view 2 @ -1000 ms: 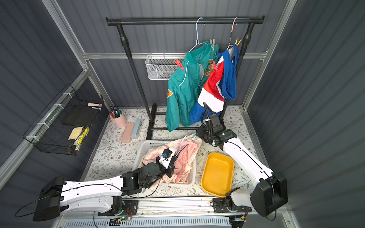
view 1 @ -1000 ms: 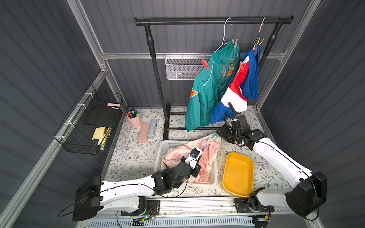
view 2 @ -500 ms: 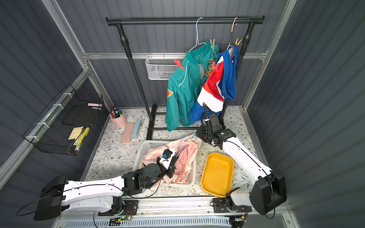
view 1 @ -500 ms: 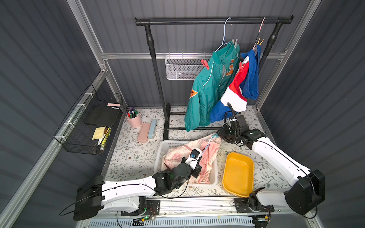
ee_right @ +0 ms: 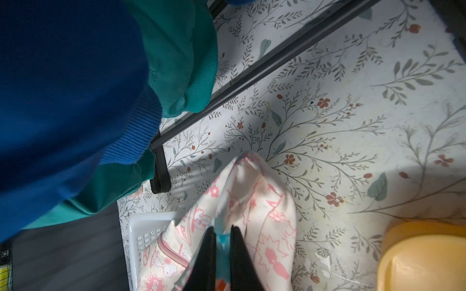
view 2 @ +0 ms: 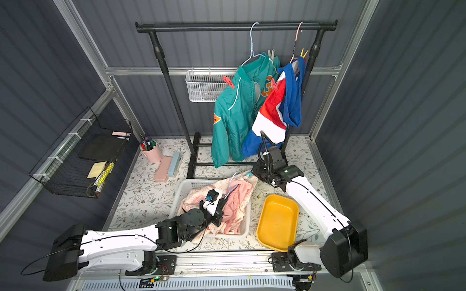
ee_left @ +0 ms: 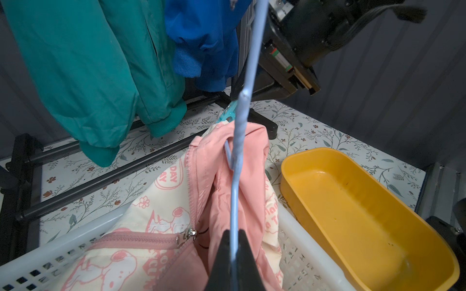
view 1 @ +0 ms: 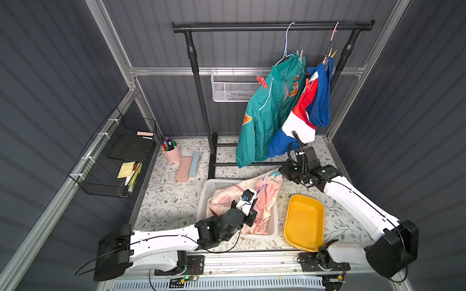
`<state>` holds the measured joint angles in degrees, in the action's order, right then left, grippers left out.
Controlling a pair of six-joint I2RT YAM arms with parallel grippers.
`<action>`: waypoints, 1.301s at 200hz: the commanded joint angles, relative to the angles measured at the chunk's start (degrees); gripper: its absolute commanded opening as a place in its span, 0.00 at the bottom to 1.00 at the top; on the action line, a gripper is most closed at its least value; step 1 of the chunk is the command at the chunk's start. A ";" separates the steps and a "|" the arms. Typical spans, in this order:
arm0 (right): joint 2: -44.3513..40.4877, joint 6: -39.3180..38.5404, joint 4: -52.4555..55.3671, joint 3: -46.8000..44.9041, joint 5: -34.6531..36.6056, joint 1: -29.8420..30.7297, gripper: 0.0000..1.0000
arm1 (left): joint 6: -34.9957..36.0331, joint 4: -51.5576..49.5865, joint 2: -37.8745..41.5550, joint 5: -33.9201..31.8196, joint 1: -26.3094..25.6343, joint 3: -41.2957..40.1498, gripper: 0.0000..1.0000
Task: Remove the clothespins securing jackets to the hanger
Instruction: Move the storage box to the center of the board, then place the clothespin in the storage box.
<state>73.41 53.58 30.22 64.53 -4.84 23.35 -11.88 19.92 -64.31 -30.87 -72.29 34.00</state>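
Over the basket [ee_left: 75,238] the left hand [ee_left: 234,236] is clamped on the blue hanger [ee_left: 241,113] of the cream-and-pink jacket [ee_left: 151,209], the right hand [ee_right: 223,229] beyond grips a teal clothespin [ee_right: 223,248] on it, and farther back the teal jacket [view 1: 264,118] and colour-block jacket [view 1: 302,121] hang from the rail [view 1: 252,26].

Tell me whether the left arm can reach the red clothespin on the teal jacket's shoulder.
Probably not: left gripper is shut on the blue hanger down at the basket; red clothespin sits high up.

Three jackets [view 1: 267,113] (two hanging), five clothespins [view 1: 261,82], three hangers [ee_left: 241,118], one white basket [view 1: 204,199], one yellow tray [view 1: 303,221]
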 commanded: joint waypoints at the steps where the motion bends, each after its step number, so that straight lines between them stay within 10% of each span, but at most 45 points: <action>1: -3.35 -0.47 1.05 -0.37 1.64 -0.73 0.00 | -2.37 0.29 0.24 -1.14 -0.46 -0.36 0.00; 118: -28.33 3.75 13.54 -26.69 5.38 -10.45 0.00 | -2.94 -1.70 1.69 -1.45 -0.50 1.17 0.00; 260: 5.41 -2.07 -13.93 -21.83 2.95 -11.58 0.00 | -4.10 -3.23 2.52 -1.60 -0.48 2.05 0.00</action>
<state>74.96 52.84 22.98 40.21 -0.51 12.03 -15.27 17.47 -62.76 -32.58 -72.34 34.22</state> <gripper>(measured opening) 0.101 0.074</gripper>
